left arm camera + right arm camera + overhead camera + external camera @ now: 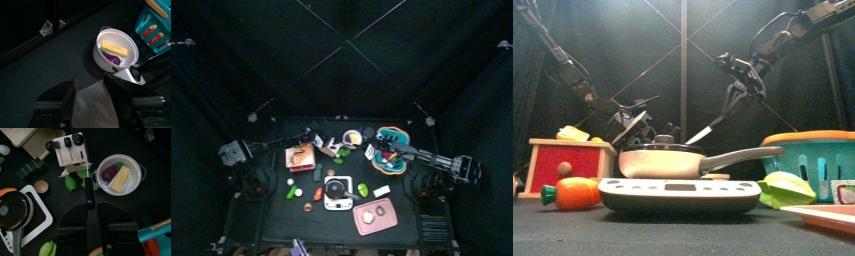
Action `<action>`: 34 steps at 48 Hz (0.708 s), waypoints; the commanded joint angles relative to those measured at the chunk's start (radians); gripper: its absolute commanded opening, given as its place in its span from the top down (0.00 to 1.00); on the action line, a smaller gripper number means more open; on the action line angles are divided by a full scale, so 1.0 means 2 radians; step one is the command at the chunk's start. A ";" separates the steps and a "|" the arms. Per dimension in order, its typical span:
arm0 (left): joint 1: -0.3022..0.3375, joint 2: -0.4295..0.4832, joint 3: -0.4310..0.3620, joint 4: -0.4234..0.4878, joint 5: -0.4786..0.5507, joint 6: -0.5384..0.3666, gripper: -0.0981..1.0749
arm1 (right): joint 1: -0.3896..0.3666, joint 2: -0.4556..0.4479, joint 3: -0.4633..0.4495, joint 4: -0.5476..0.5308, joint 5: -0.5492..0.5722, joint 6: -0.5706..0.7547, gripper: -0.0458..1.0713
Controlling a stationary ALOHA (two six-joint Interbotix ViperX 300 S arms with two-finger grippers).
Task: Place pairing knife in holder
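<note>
Right wrist view shows the right pincer (89, 210) pinching the paring knife (87, 188) by its handle, blade toward the knife holder (71, 150) at 11 o'clock; judged light, stiff, slippery.

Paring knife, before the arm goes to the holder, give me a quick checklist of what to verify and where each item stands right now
1. Grip: the right gripper is shut on the paring knife. Ok.
2. Blade direction: the tip points toward the knife block in the right wrist view. Ok.
3. Free slot: other handles already sit in the block; an open slot cannot be made out. Cannot tell.
4. Path: green vegetable pieces and the white bowl lie beside the blade's line, not across it. Ok.
5. Height: the front view shows the knife held above the pan. Ok.
6. Left gripper: open wide around the knife block. Ok.
</note>
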 commanded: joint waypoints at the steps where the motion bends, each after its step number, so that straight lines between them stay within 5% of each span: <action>1: -0.002 -0.003 -0.012 -0.001 -0.005 0.000 0.21 | -0.001 0.002 -0.018 0.002 -0.005 0.000 0.58; 34: -0.002 -0.003 -0.009 -0.001 -0.004 0.000 0.22 | 0.005 0.021 -0.034 0.012 0.002 0.000 0.58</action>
